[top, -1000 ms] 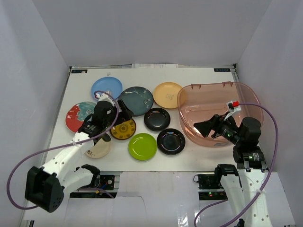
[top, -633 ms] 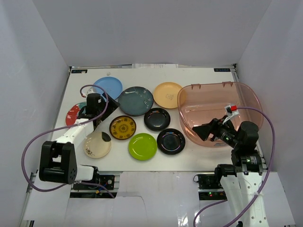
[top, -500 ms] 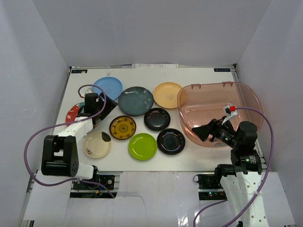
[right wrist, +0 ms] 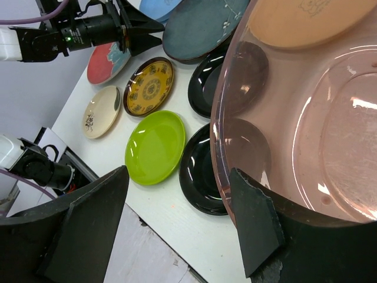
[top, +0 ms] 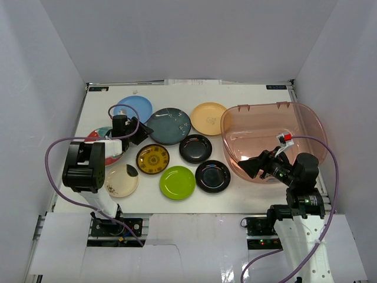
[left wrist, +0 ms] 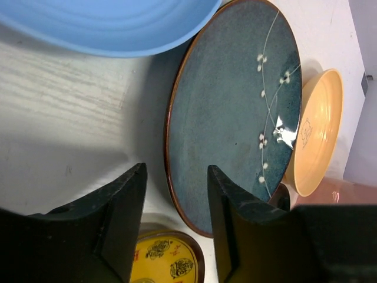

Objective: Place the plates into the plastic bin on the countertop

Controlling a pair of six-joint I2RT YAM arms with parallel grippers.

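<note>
Firstly, at the far left of the surface [top: 177,93] the red-and-teal plate [top: 94,140] lies partly under the left arm, and the cream plate [top: 121,180] sits just in front of it, near the edge. The left hand [left wrist: 175,188] is low over the surface, between the light blue plate [top: 136,106] and the dark teal plate [top: 171,125]. Its fingers [left wrist: 121,224] are parted and pinch nothing. In the wrist view the brown rim of the dark teal plate runs into the gap between them, so I judge this low, sideways pose is meant to take that plate by its edge. Next to the right are the yellow-brown patterned plate [top: 153,158] and the lime green plate [top: 177,182], then the two glossy black plates [top: 195,148], one behind the other. The orange-yellow plate [top: 208,118] lies further back, just beside the plastic bin [top: 277,108]. All nine plates I can count are flat on the surface, and I see none inside the bin, so the task seems to be at its beginning. The bin stands on the right side, probably so that both arms can reach it. The right hand [top: 250,164] hovers at the bin's near left wall with its fingers spread wide and nothing between them. It appears to wait there, away from the left arm's path.
</note>
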